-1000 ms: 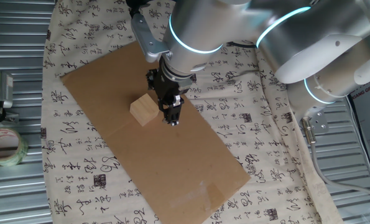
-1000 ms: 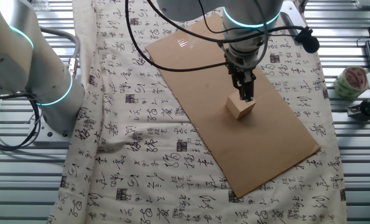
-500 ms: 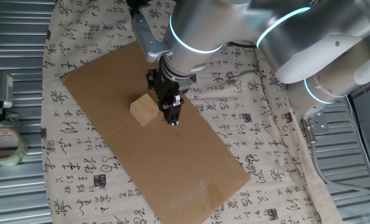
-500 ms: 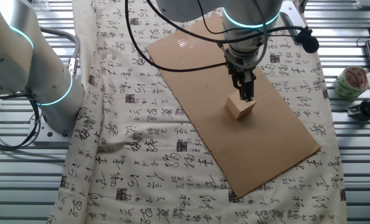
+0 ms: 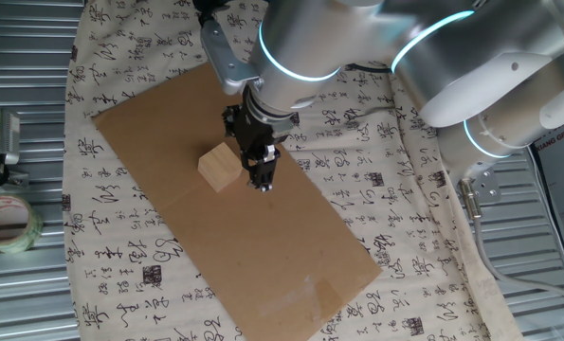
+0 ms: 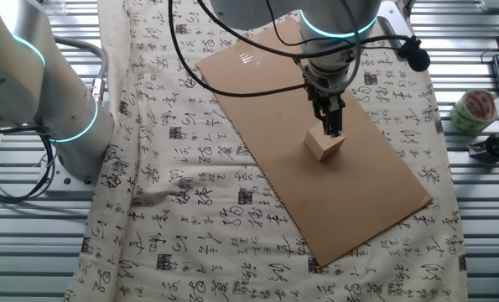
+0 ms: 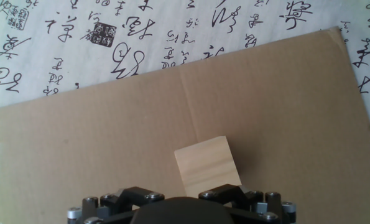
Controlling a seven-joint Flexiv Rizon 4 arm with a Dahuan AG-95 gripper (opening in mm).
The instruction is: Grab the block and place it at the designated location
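Hand view: my camera looks down on the wooden block (image 7: 207, 165), which sits flat on the cardboard sheet (image 7: 110, 155), its near edge just past my housing at 6 o'clock; I cannot see my own fingertips here.
Jaws: my gripper (image 5: 261, 177) is held well above the cardboard, over the block; my jaws are wide open.
Block, one fixed view: the tan cube (image 5: 219, 168) lies near the middle of the sheet (image 5: 139, 123), at about 9 o'clock from my fingertips, well below them; there is no contact.
Block, the other fixed view: the cube (image 6: 324, 145) sits at 6 o'clock under my gripper (image 6: 334, 127), on the sheet (image 6: 383, 180).
Designated location: I can make out no black dot on the cardboard in any view.
Cloth: a white cloth with black calligraphy (image 6: 190, 210) covers the table under the sheet.
Tape: a roll of clear tape (image 5: 7, 223) lies off the cloth at 9 o'clock, well apart from the block.
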